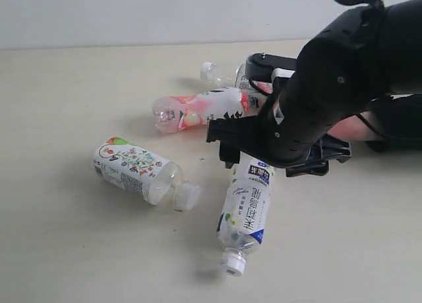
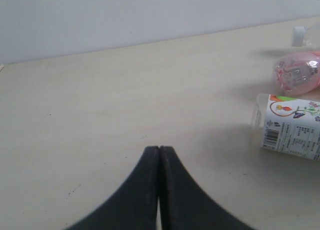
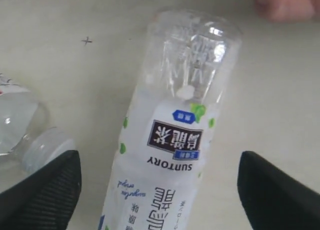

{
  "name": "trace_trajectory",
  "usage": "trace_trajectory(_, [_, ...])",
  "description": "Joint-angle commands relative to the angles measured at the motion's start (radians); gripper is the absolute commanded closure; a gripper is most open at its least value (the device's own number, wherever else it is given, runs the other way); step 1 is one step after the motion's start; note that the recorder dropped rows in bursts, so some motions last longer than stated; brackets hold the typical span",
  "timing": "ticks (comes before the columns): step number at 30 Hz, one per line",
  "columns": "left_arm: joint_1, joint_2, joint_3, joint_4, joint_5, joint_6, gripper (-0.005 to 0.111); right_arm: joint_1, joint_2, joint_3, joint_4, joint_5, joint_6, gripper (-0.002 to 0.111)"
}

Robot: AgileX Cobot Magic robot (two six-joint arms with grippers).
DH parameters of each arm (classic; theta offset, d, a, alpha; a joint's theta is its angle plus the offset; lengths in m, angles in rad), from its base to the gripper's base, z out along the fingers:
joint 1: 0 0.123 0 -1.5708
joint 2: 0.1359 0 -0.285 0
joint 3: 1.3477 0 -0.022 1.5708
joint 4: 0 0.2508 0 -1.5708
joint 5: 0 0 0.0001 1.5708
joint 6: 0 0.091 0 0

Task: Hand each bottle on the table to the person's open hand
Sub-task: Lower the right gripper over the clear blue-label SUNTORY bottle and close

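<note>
Between wide fingers (image 3: 50, 192): bottle (image 3: 175, 140) (side gaps).

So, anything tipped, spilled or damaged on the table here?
All four bottles lie on their sides on the table, pointing different ways: the floral bottle, the white-labelled bottle, the pink bottle and a white-capped bottle behind it. No spill or damage shows.

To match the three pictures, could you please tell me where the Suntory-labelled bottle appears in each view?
Exterior view: the Suntory bottle lies lower centre, cap nearest the bottom edge.
Left wrist view: not in it.
Right wrist view: it fills the centre.
Shared landmark: the floral bottle, seen in all three.
</note>
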Motion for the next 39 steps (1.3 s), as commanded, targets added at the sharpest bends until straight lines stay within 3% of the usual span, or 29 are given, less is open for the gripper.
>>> trace_trajectory(1, [-0.002,-0.006,-0.001,-0.003,-0.003,-0.003,0.106,0.015,0.061,-0.002,-0.083,-0.046,0.121,0.028])
trace_trajectory(10, [-0.002,-0.006,-0.001,-0.003,-0.003,-0.003,0.106,0.015,0.143,-0.002,-0.309,-0.08,0.35,0.028])
trace_trajectory(22, [-0.002,-0.006,-0.001,-0.003,-0.003,-0.003,0.106,0.015,0.21,-0.002,-0.321,-0.163,0.364,0.03])
trace_trajectory(25, [-0.002,-0.006,-0.001,-0.003,-0.003,-0.003,0.106,0.015,0.21,-0.002,-0.314,-0.165,0.366,0.04])
trace_trajectory(35, [-0.002,-0.006,-0.001,-0.003,-0.003,-0.003,0.106,0.015,0.21,-0.002,-0.296,-0.165,0.362,0.095])
trace_trajectory(39, [-0.002,-0.006,-0.001,-0.003,-0.003,-0.003,0.106,0.015,0.21,-0.002,-0.302,-0.163,0.354,0.108])
